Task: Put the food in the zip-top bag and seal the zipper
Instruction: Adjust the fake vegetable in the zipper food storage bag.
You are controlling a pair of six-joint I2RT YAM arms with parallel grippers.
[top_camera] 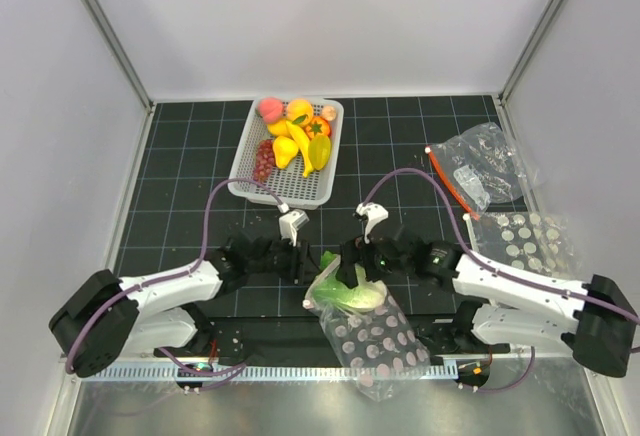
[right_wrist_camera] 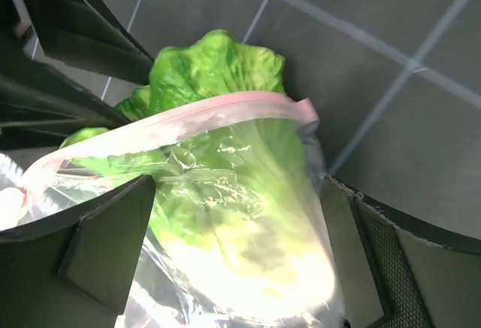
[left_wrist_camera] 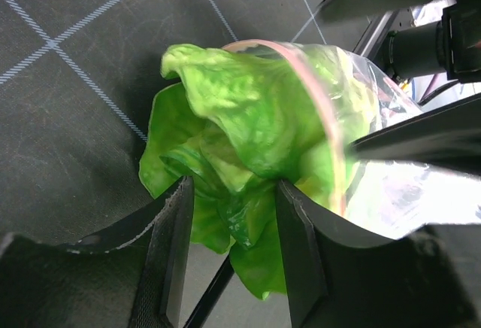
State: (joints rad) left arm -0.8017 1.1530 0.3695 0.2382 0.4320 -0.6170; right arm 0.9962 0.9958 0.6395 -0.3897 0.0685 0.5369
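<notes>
The green cabbage lies partly inside the mouth of the dotted zip-top bag near the table's front. My left gripper is partly open at the cabbage's outer leaves, seen between its fingers. My right gripper is open, its jaws straddling the bag mouth with the cabbage inside it. The pink zipper strip arches open over the cabbage and also shows in the left wrist view. The remaining food sits in the white basket: peach, banana, grapes.
An undotted clear bag with an orange-red strip lies at the right. A second dotted bag lies below it, beside my right arm. A metal rail runs along the table's front edge.
</notes>
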